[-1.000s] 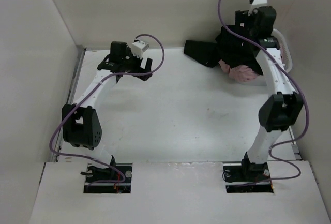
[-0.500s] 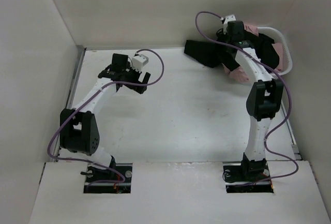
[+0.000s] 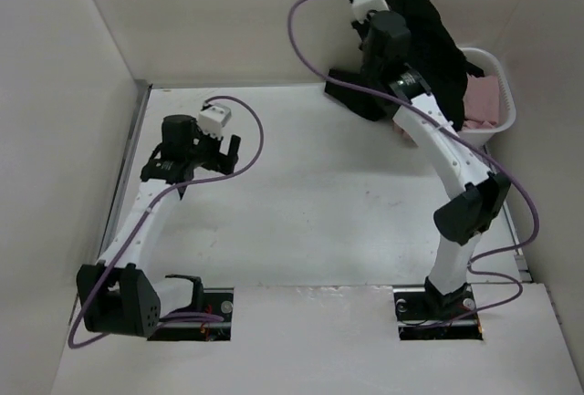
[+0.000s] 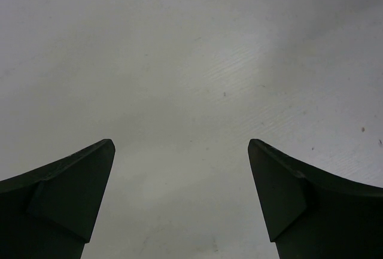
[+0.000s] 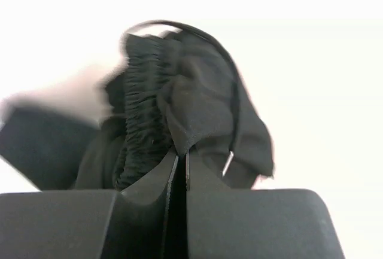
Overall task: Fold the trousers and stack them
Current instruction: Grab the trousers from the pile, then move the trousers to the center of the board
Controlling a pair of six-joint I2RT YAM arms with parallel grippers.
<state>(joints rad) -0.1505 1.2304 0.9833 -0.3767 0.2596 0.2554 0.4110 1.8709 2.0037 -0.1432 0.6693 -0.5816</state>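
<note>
trousers (image 5: pixel 197 109): matt black cloth | table (image 4: pixel 191 43): matt white, faintly speckled

White table (image 3: pixel 319 203), walled at left and back. At the far right corner, a white basket (image 3: pixel 509 103) with a pink garment (image 3: pixel 479 103) inside. Just beside it, a trailing end of black trousers (image 3: pixel 354 94) on the surface.

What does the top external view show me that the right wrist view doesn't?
Only the top view: the white basket at the far right with a pink garment in it, the left tool open above the bare table, and a black part of the trousers lying at the table's far edge. Only the right wrist view: the right tool pinched shut on the fabric, right beside the gathered elastic waistband. Both: the black trousers bunched and held up in the right tool.
</note>
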